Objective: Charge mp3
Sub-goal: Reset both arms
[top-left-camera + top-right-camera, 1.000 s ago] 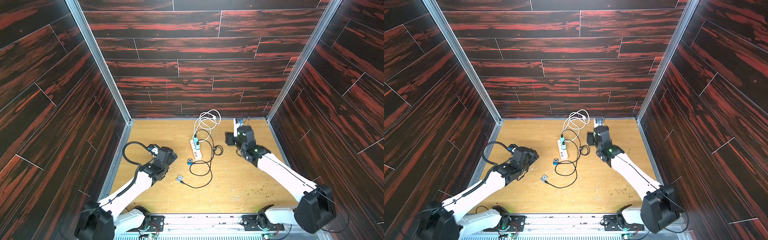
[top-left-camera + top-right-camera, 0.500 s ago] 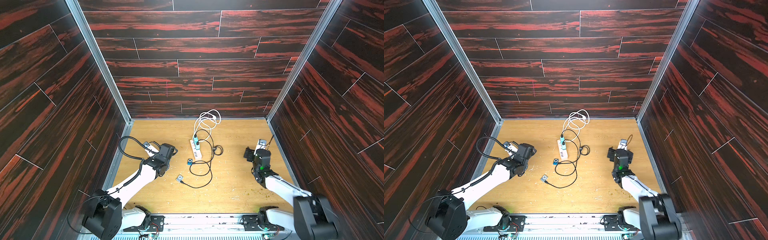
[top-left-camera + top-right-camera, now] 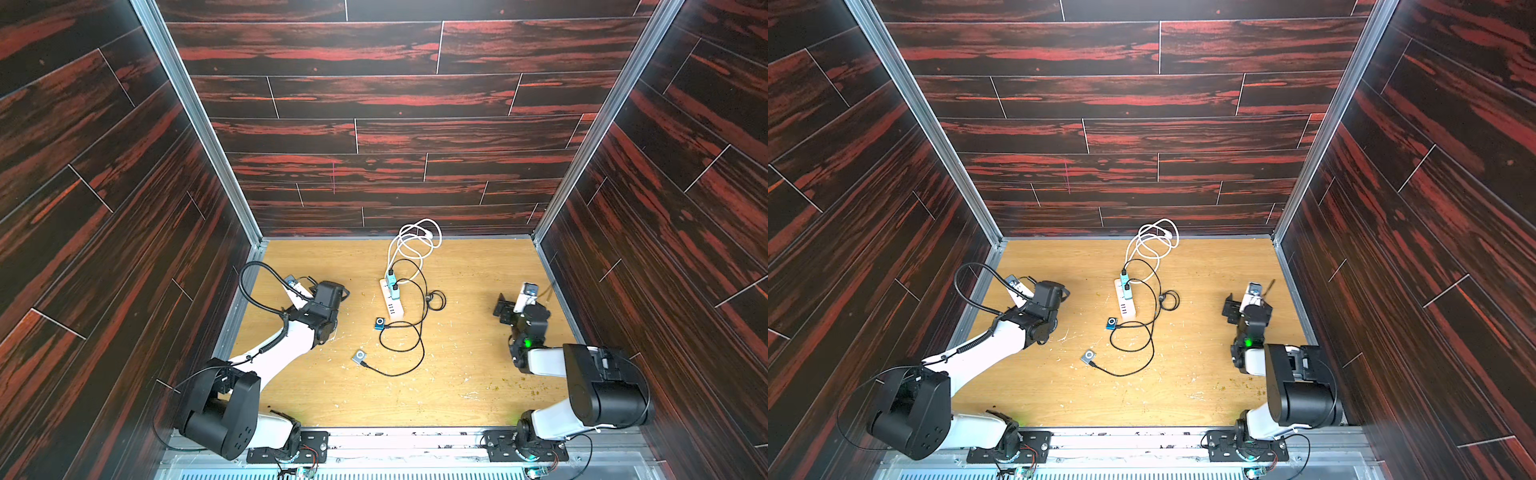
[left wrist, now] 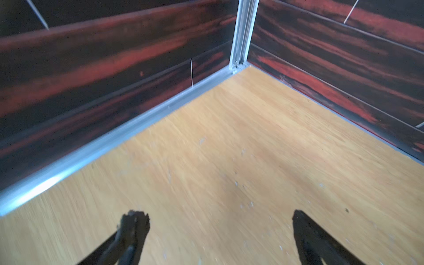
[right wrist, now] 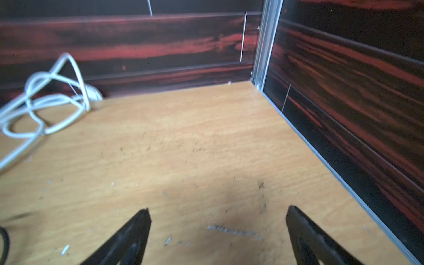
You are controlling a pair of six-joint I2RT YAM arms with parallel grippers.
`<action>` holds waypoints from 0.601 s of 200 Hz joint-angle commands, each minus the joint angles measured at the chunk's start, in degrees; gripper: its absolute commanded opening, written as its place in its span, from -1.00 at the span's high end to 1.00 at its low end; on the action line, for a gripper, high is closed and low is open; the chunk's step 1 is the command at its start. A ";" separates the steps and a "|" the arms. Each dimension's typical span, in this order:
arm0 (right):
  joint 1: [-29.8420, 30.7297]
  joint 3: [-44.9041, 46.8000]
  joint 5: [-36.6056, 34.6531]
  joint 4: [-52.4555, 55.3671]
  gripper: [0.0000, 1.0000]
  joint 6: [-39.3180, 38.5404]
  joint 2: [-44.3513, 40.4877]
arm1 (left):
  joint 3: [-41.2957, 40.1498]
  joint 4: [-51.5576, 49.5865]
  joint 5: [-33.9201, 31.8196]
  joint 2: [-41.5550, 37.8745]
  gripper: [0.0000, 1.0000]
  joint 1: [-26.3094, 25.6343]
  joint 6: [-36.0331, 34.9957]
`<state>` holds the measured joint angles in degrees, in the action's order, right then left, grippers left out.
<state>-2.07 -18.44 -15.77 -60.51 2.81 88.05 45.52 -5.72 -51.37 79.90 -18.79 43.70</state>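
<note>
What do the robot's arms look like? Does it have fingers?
Both arms, left arm and right arm, have white tube links and chunky black joints. A black cable loops off the left one; a small green light glows on the right. The left gripper and right gripper each end in two pointy black fingers.

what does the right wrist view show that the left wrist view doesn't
Only the right wrist view: the coiled white cable by the back wall, and the right gripper. Only the left wrist view: the left gripper. Both: wooden tabletop, dark red wall panels, a metal corner post, and open, empty jaws.
</note>
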 commanded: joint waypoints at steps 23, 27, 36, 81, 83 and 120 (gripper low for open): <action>-0.47 1.56 7.38 -7.11 -0.97 -0.12 1.82 | -4.68 14.38 5.69 -0.73 -1.00 8.90 -17.98; -0.41 1.48 7.40 -5.95 -0.97 -0.20 1.34 | -5.17 15.45 4.79 -0.43 -1.00 9.65 -18.64; -0.41 1.54 7.40 -6.80 -0.97 -0.07 1.69 | -4.77 13.66 7.56 -0.79 -1.00 12.32 -17.15; -0.40 1.47 7.36 -6.15 -0.97 -0.08 1.47 | -12.75 31.92 11.54 0.31 -1.00 16.14 -32.26; -0.40 1.47 7.38 -6.32 -0.97 -0.08 1.54 | -12.91 32.13 11.51 0.45 -1.00 16.30 -32.14; -0.40 1.41 7.45 -6.44 -0.97 0.01 1.60 | -20.10 47.23 11.68 4.47 -1.00 18.39 -29.16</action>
<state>-2.55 -17.28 -8.75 -65.65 2.76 88.84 27.99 29.54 -41.19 81.80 -1.85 16.56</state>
